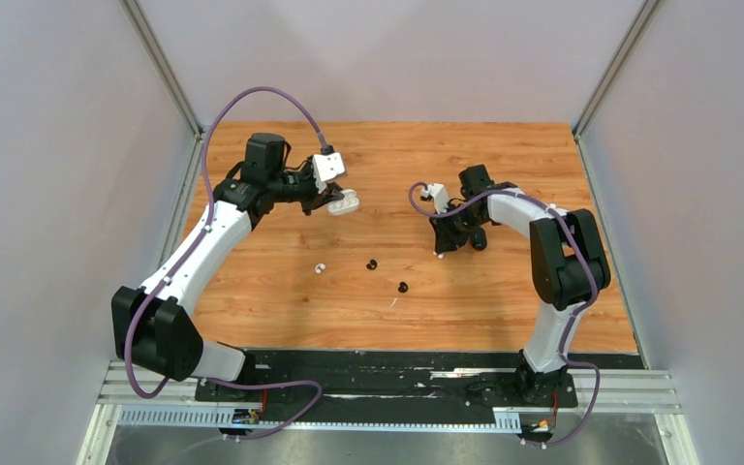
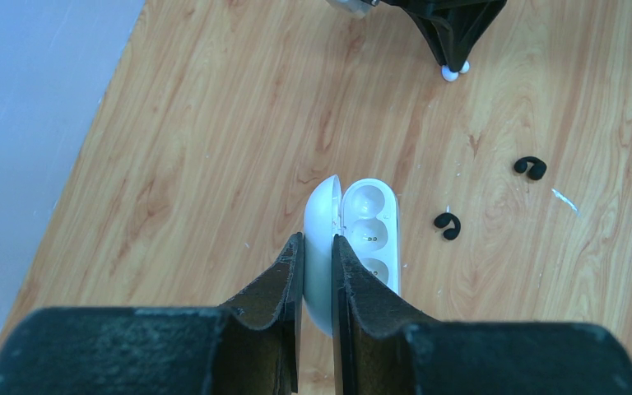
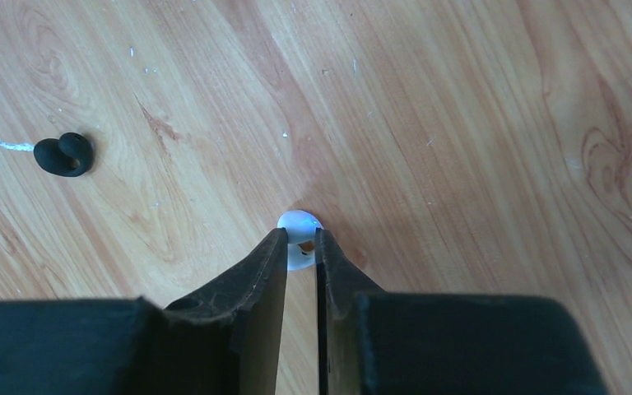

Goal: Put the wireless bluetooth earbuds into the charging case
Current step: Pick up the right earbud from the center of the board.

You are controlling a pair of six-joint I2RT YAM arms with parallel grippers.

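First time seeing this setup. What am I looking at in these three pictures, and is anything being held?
Two robot arms are bolted at the near edge of a wooden table. The wide picture looks down from above; the other two come from cameras on each wrist. The left end effector pinches the lid of an open white charging case. The right end effector has its open fingers around a white earbud. Loose on the wood lie a second white earbud and two black earbuds.

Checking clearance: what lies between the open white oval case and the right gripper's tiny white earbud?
Only bare wooden tabletop, shown in the left wrist view.
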